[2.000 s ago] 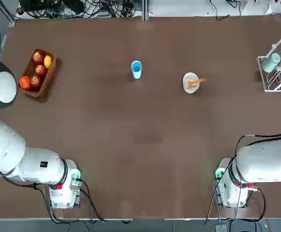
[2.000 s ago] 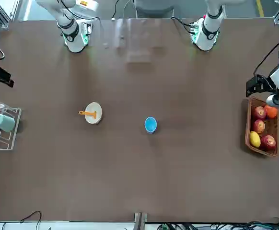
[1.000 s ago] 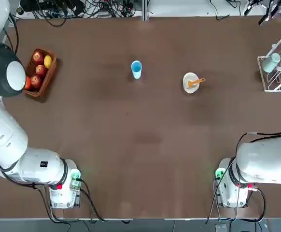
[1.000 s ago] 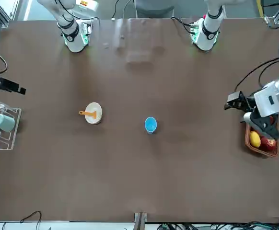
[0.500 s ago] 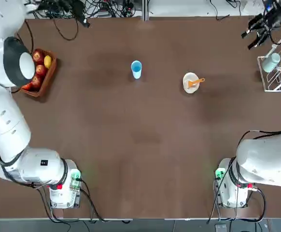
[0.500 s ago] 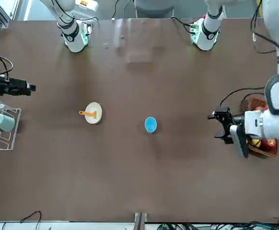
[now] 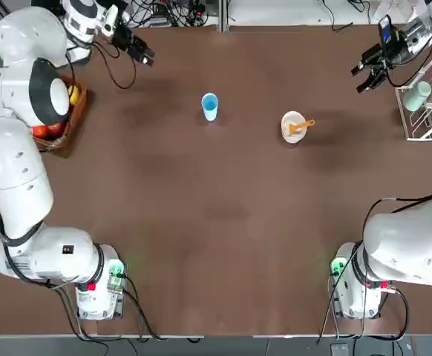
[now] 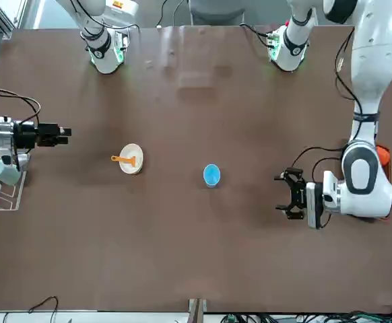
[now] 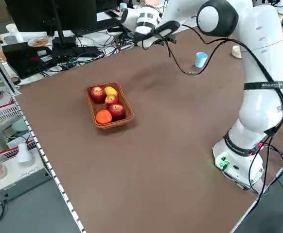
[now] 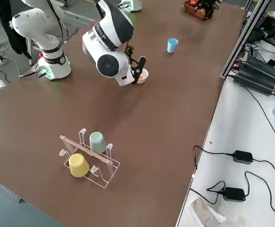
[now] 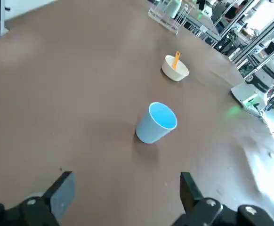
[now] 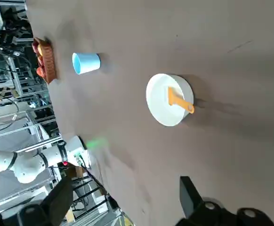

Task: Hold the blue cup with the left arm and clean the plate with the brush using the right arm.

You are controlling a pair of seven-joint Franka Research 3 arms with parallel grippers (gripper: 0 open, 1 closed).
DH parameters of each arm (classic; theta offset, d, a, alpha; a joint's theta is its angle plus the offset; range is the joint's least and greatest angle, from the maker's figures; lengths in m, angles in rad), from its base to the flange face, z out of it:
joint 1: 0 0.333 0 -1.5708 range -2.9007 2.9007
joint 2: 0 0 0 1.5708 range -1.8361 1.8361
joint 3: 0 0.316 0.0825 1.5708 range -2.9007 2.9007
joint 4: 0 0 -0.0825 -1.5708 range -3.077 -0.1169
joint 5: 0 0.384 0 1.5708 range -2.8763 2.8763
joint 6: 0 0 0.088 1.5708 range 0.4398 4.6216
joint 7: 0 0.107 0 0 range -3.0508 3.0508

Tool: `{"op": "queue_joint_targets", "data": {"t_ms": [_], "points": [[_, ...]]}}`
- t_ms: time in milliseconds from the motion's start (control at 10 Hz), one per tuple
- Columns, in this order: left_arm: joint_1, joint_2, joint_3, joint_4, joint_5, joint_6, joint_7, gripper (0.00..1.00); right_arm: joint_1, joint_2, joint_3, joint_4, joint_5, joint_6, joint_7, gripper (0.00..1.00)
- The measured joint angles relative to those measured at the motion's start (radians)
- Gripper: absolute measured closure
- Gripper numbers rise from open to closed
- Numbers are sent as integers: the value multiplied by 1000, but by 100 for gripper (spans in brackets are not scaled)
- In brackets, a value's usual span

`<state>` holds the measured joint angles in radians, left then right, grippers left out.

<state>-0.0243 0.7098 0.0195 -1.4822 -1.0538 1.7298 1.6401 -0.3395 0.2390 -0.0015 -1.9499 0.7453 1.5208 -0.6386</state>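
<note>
Could easily tip the small light-blue plastic cup [image 7: 209, 105] standing alone mid-table, if bumped from the side by a finger. Could also flick the short orange-handled brush [image 7: 301, 126] off the little round cream-white plate [image 7: 292, 127] it rests in, or push that plate along. Left gripper [image 8: 290, 194]: wide open, empty, near the cup but apart. Right gripper [image 8: 60, 132]: wide open too, empty, off to the plate's side near a wire rack [image 7: 426, 98].

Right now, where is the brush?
In the top view the brush lies across the plate, right of the blue cup, its orange handle pointing toward the wire rack.
</note>
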Motion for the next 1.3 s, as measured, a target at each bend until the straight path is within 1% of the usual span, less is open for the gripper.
{"op": "queue_joint_targets", "data": {"t_ms": [200, 400, 500, 600, 700, 800, 1000, 1200, 1300], "points": [[-2, 45, -14, -28, -95, 22, 147, 1, 0, 56, -1, -21, 39, 18, -87, 0], [-6, 58, -60, -96, -187, 52, 285, 1, 6, 137, 1, -27, 62, 44, -189, 0], [-10, 68, -81, -132, -203, 56, 376, 1, 11, 187, 1, -30, 79, 59, -243, 0], [-17, 85, -95, -151, -213, 58, 482, 1, 12, 225, 1, -39, 100, 79, -289, 0], [-30, 105, -97, -160, -243, 59, 573, 1, 12, 248, 1, -68, 139, 109, -334, 0], [-42, 124, -97, -168, -279, 59, 639, 1, 12, 257, 1, -108, 178, 136, -363, 0], [-57, 144, -97, -203, -349, 70, 696, 1, 12, 259, 0, -173, 258, 175, -385, 0], [-75, 157, -98, -223, -409, 80, 733, 1, 12, 258, 1, -207, 325, 213, -416, 0], [-90, 170, -98, -224, -425, 95, 763, 1, 13, 258, 1, -213, 340, 218, -424, 0]]}}
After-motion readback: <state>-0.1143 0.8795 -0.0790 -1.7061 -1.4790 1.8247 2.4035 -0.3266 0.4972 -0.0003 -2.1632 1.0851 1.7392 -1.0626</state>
